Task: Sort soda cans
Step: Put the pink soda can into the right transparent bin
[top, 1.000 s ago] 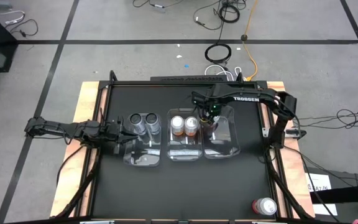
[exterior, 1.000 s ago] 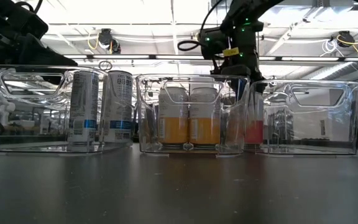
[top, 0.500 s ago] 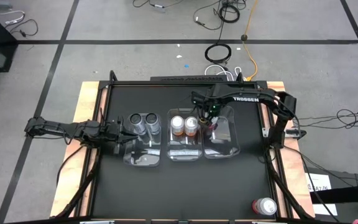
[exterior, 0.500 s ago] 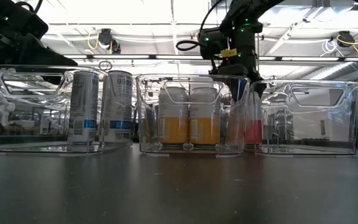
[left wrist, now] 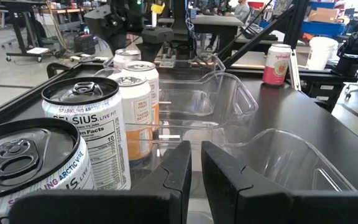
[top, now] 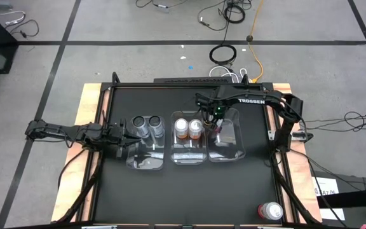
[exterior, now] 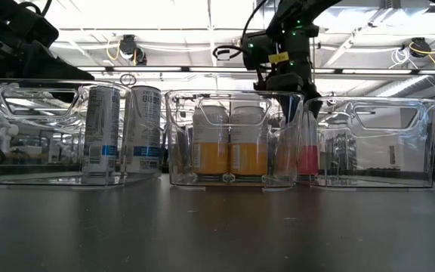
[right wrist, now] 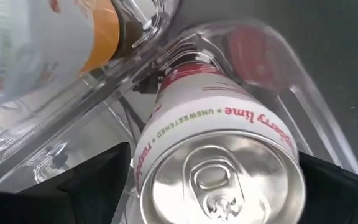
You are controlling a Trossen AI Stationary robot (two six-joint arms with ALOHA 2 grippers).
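Observation:
Two dark grey cans (top: 147,122) stand in the left clear bin, and two orange-brown cans (top: 189,128) stand in the middle bin. One red-pink can (right wrist: 219,168) stands upright on the floor of the right bin (top: 234,150), at its far left corner. My right gripper (right wrist: 213,180) hovers over that can's top, open, one finger on each side and apart from it. A second red-pink can (top: 270,210) stands at the table's near right corner. My left gripper (top: 124,132) waits shut beside the left bin's left wall.
The three clear bins sit side by side across the middle of the black table (top: 189,197), walls close together. In the low view the right bin (exterior: 376,143) is otherwise bare. Cables lie on the floor beyond the far edge.
My right gripper has stayed a little above the red-pink can in the right bin. The can has stayed standing where it was.

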